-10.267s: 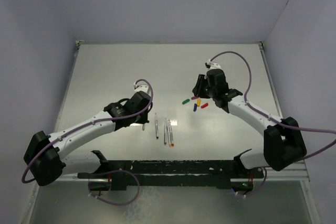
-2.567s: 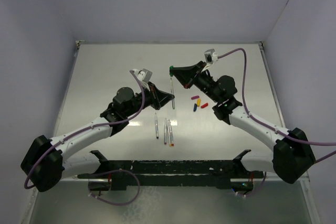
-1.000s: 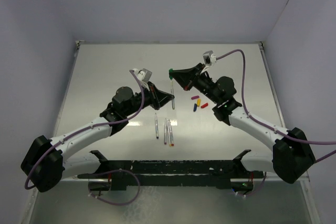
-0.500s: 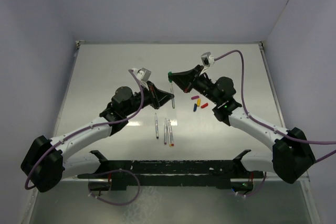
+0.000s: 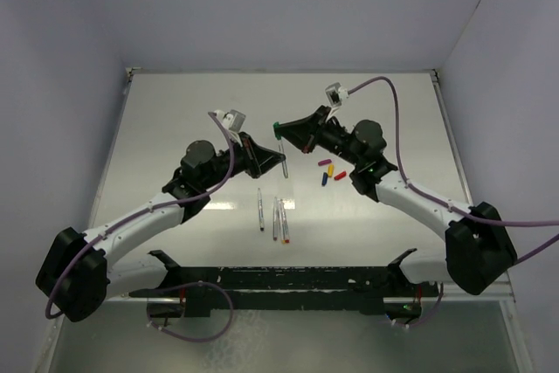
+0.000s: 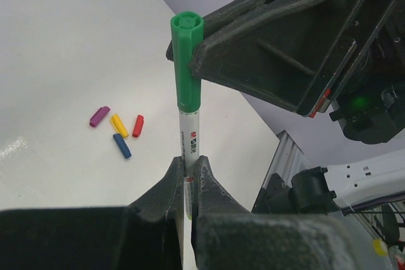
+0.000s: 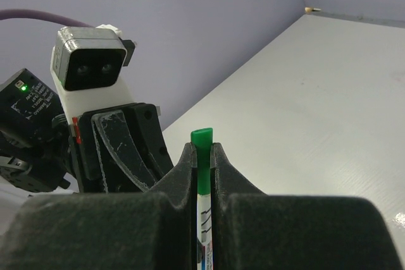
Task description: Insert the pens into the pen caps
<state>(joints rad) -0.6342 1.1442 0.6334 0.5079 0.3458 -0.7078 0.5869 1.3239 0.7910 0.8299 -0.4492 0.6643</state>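
Two clamped grippers share one piece: the left gripper (image 6: 188, 165) pinches the thin white-grey marker pen (image 6: 189, 132) just below the small green plastic cap (image 6: 188, 61). The right gripper (image 7: 202, 153) squeezes that cap from the side, up in the air over the white table (image 5: 175, 111). Full seating can't be told. Best, I judge: press straight along the barrel, no side load, then let go of the cap first. Four loose coloured caps (image 6: 118, 124) lie below the green cap, spare pens (image 5: 260, 210) too.

pen (image 7: 203, 222) tip hidden inside green cap (image 7: 202, 156), barrel end cropped
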